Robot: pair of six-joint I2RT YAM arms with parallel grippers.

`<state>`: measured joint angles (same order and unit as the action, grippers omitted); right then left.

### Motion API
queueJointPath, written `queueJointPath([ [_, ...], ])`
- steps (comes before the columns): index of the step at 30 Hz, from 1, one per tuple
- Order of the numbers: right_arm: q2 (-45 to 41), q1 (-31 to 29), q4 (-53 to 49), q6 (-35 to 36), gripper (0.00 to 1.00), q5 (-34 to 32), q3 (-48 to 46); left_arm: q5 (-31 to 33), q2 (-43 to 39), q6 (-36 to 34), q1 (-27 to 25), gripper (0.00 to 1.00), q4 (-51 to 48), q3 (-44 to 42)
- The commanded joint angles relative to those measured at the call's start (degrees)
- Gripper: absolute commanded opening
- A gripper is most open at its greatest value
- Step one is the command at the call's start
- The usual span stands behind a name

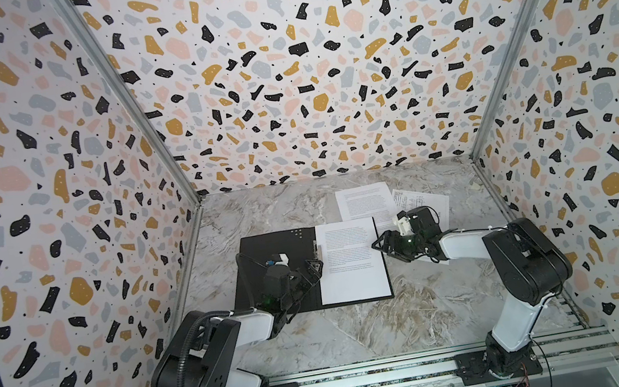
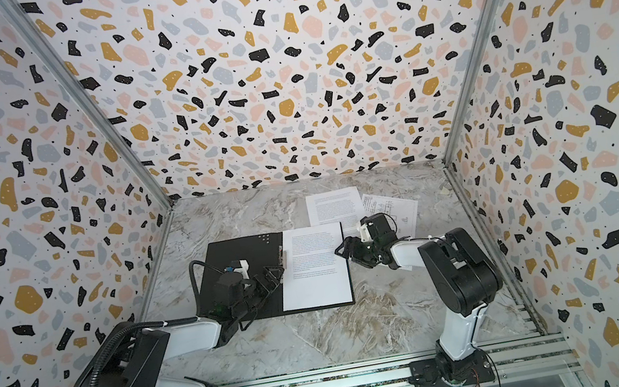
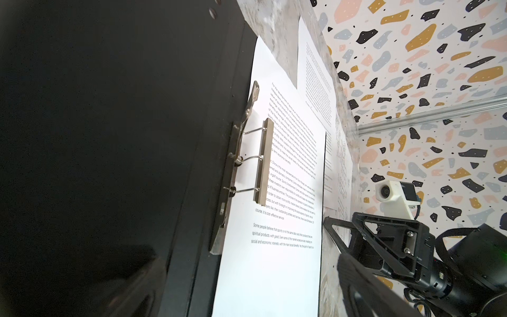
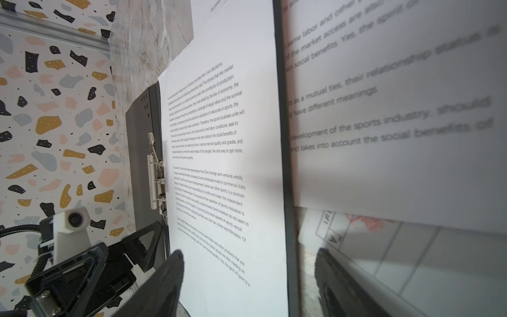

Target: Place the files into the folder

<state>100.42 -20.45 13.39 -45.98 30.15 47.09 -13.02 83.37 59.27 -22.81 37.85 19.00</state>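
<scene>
The folder [image 1: 262, 248] [image 2: 233, 253] lies open on the table, black inside up, its metal clip [image 3: 263, 162] raised at the spine. One printed file [image 1: 354, 271] [image 4: 219, 137] rests flat on its right half. Two more files lie behind it on the table: a text sheet [image 1: 363, 200] [image 2: 333, 205] and a sheet of drawings [image 1: 427, 201] [image 4: 411, 260]. My left gripper [image 1: 313, 269] [image 3: 247, 274] hovers open over the spine beside the clip. My right gripper [image 1: 383, 246] [image 4: 248, 263] stands open over the folder's right edge, with nothing between its fingers.
The marble table [image 1: 363, 329] is boxed in by patterned walls at the back and both sides. An aluminium rail [image 1: 370, 378] carrying both arm bases runs along the front. The two loose sheets overlap near the back right corner.
</scene>
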Motion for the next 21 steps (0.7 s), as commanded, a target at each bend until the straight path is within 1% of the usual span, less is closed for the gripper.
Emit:
queueJointPath([
  [1, -3.0, 0.5, -2.2, 2.7, 0.76, -1.1, 1.3, 0.8, -0.6, -0.7, 0.3, 1.00, -5.0, -0.2],
  [9, -6.6, 1.7, -2.1, 6.0, 0.78, -4.0, 0.2, 2.0, -2.2, -1.7, 0.2, 1.00, -7.4, 0.6],
  [13, -8.5, 3.6, -0.7, 7.1, 0.78, -4.0, -1.4, 2.1, -2.5, -1.9, 0.2, 1.00, -7.6, 0.7],
  [21, -9.6, 7.7, -2.1, 9.6, 0.78, -5.9, -2.5, 3.4, -4.7, -3.2, -0.1, 1.00, -10.5, 1.7],
])
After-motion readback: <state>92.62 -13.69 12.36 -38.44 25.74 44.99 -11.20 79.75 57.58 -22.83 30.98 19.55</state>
